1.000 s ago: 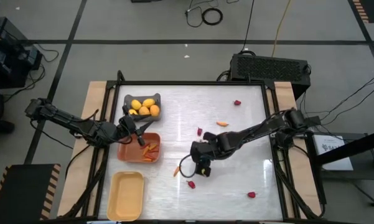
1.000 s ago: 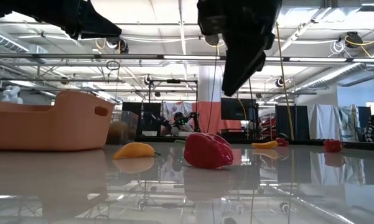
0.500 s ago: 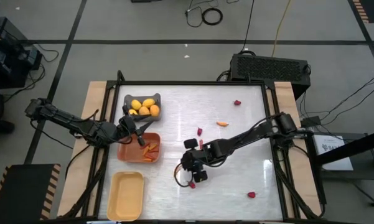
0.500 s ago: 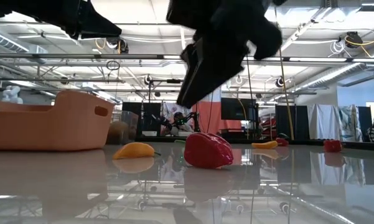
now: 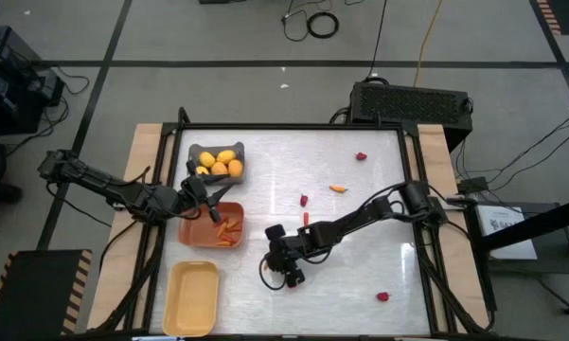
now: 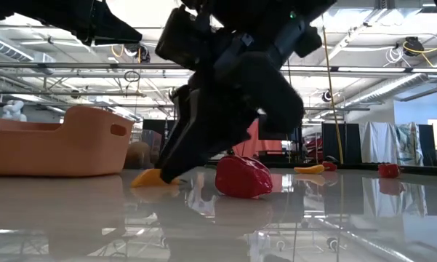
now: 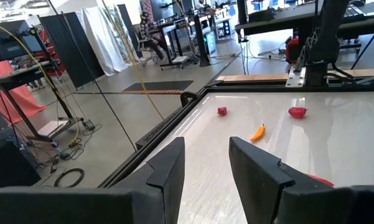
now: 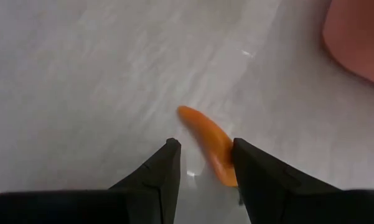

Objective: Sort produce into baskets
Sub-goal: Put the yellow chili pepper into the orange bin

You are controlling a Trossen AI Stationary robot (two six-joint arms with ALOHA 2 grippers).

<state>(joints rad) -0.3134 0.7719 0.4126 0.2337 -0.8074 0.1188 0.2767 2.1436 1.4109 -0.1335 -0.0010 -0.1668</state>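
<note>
Right gripper point(image 8: 202, 158), jaws apart and empty, poised over a loose carrot point(image 8: 208, 152) lying between its fingertips. Lemons and some carrots are binned; red peppers remain scattered, yellow basket point(image 5: 191, 297) empty.

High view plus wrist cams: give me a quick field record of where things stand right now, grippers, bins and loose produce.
right gripper: open, low over a loose carrot, nothing held
left gripper: open, empty, over the orange bin
grey bin: lemons
orange bin: carrots
yellow bin: nothing seen inside
loose on table: second carrot, five red pieces, one near the front edge
</note>
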